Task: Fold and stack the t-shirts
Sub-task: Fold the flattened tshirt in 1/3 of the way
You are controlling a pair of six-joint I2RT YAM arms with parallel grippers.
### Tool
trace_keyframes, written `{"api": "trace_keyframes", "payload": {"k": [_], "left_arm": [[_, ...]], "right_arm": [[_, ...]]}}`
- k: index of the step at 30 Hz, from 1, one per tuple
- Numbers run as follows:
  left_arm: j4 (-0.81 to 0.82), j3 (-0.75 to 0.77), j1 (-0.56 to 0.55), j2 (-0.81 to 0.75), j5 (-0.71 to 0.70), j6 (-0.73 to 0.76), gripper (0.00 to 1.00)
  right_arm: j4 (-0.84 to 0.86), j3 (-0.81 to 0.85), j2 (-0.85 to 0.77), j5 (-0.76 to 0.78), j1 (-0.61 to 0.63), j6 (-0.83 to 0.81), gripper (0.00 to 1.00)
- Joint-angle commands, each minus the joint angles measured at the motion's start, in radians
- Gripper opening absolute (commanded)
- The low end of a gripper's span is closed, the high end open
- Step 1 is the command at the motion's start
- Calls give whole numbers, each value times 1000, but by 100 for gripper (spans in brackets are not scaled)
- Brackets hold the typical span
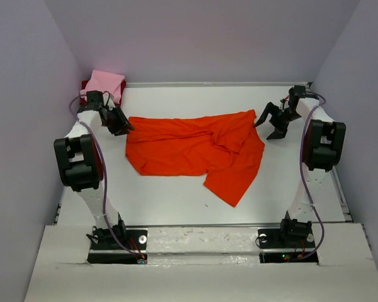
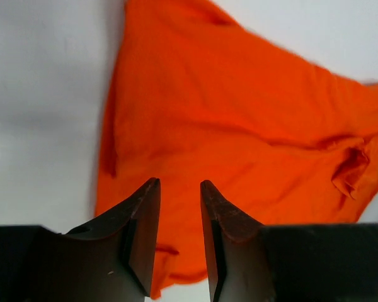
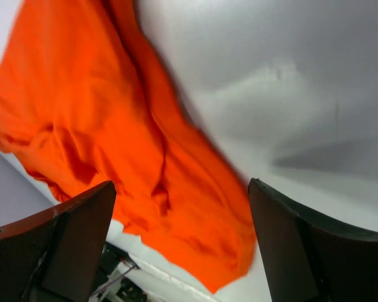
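Left fingers point(image 1: 122, 123) stand narrowly parted, gripping nothing — the orange-red t-shirt point(image 1: 189, 148) lies spread on the worktop point(image 1: 170, 195) beneath and ahead of them; right fingers point(image 1: 269, 124) gape wide and empty, just beside its opposite edge

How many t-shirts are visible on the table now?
3: the orange t-shirt spread at the centre, the pink t-shirt folded in the far left corner, the dark red t-shirt under it, mostly hidden.

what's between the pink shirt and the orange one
The wrist and jaws of the left arm lie between pink shirt and orange shirt, in the top view.
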Motion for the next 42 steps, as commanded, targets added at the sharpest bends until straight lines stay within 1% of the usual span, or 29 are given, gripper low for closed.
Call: {"api": "trace_keyframes", "payload": {"k": [1,2,3,4,5,6,7,8,9,10,12,14,15,16,17,19,22,23,26,27,29,39,42], "left_arm": [[54,-174,-51,-187,24,-86,41],[53,-202,-65,-214,26,-94,41],[51,-225,-96,-258,24,-111,41],[47,-248,-96,-276,24,-111,41],[47,-288,-129,-318,27,-122,41],[50,-307,-145,-318,26,-128,41],[53,-339,-166,-353,23,-138,41],[56,-353,-171,-369,26,-145,41],[56,-366,-200,-390,27,-149,42],[55,-379,-206,-399,30,-155,42],[52,-406,-213,-419,40,-162,43],[35,-420,-216,-432,29,-162,53],[30,-429,-217,-448,21,-156,67],[9,-431,-219,-456,-11,-152,73],[2,-434,-219,-471,-17,-148,78],[-5,-436,-219,-481,-26,-133,81],[-34,-430,-222,-473,-28,-110,82],[-69,-414,-225,-456,-49,-99,82],[-120,-390,-237,-436,-103,-64,81],[-123,-382,-240,-432,-111,-60,82],[-126,-380,-242,-419,-111,-54,81],[-120,-391,-274,-378,-112,-27,81],[-151,-359,-282,-361,-160,-1,80]], "right_arm": [[75,-172,-194,50,-8,-1,91],[78,-209,-225,55,-8,1,91],[84,-283,-287,59,-8,4,91],[84,-318,-320,69,-8,5,91],[89,-354,-353,85,-8,8,91],[92,-386,-383,93,-8,13,91],[90,-445,-435,83,-8,13,92],[87,-475,-455,76,-8,13,92],[86,-507,-478,69,-8,11,92],[86,-568,-521,63,-8,13,92],[89,-628,-562,53,-8,14,92],[107,-688,-616,40,-8,17,92],[115,-740,-630,20,-8,21,92],[130,-762,-640,12,-8,22,92],[141,-806,-660,-3,-8,25,92],[172,-843,-676,-20,-8,34,92],[227,-907,-687,-89,-8,69,92],[241,-924,-690,-111,-8,92,92],[299,-966,-699,-126,-8,116,91],[310,-972,-700,-138,-8,119,89],[321,-974,-681,-148,-8,126,88],[406,-992,-613,-125,-8,140,86],[422,-1000,-604,-105,-8,142,85]]}}
